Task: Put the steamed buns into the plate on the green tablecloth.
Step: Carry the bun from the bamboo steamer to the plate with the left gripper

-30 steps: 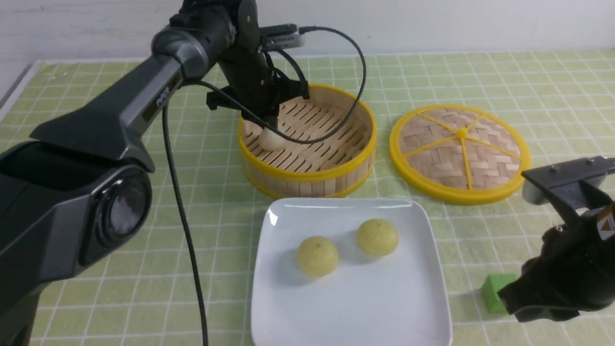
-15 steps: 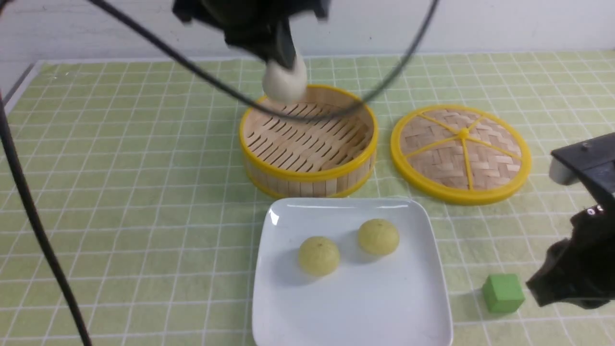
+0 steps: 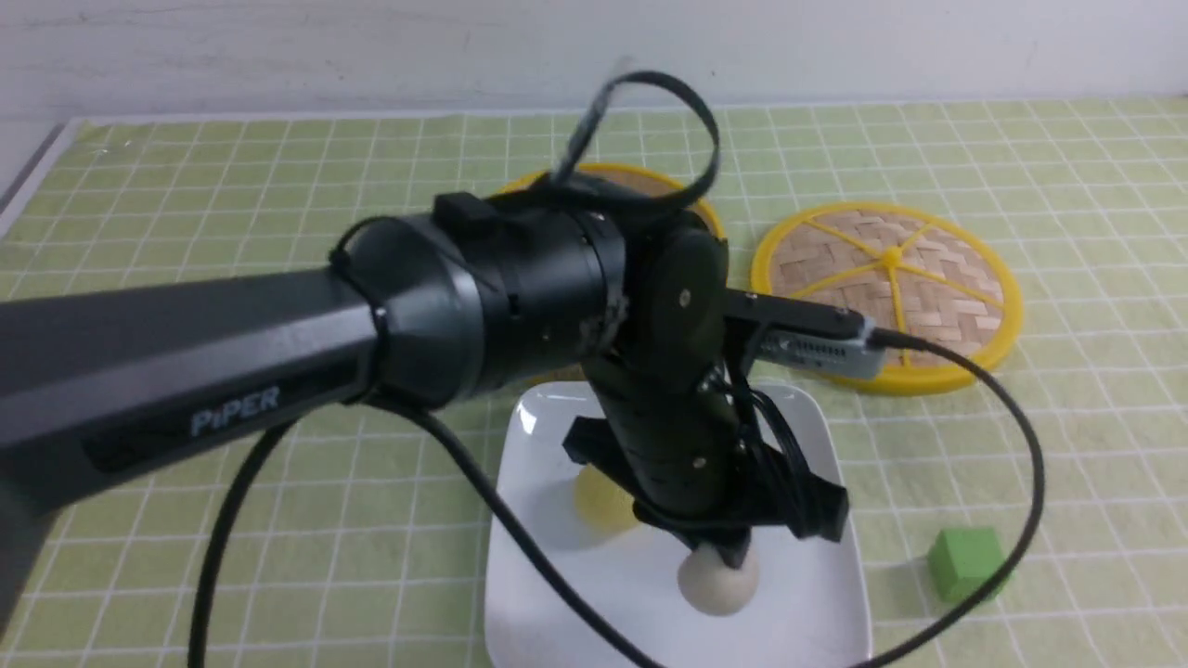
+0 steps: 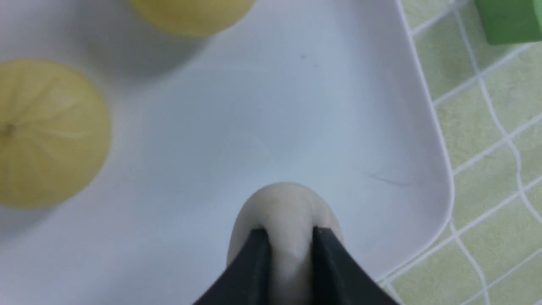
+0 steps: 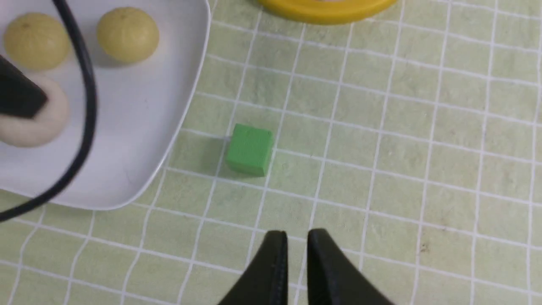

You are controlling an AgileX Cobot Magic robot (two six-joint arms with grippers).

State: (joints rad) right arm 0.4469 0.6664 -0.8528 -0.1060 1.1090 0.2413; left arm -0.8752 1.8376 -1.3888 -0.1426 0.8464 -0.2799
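My left gripper point(image 4: 290, 239) is shut on the greyish-beige steamed bun point(image 4: 288, 207), which sits low over the near right part of the white plate point(image 4: 322, 106). In the front view this bun point(image 3: 715, 584) hangs above the plate point(image 3: 524, 566) under the gripper point(image 3: 729, 557). Two pale yellow buns point(image 4: 46, 131) point(image 4: 190, 15) lie on the plate behind it; the arm hides most of them in the front view, where one point(image 3: 599, 501) peeks out. My right gripper point(image 5: 297, 239) hovers over the green tablecloth point(image 5: 381, 161), its fingers a narrow gap apart and empty.
A green cube point(image 3: 965, 563) point(image 5: 250, 149) lies on the cloth just right of the plate. The woven lid point(image 3: 891, 278) lies flat at the back right. The yellow-rimmed steamer point(image 3: 603, 174) is mostly hidden behind my left arm. A black cable point(image 3: 1002, 520) loops over the plate's right side.
My left gripper lifted the greyish bun out of the steamer and brought it forward and over the plate. The right arm has drawn back out of the front view.
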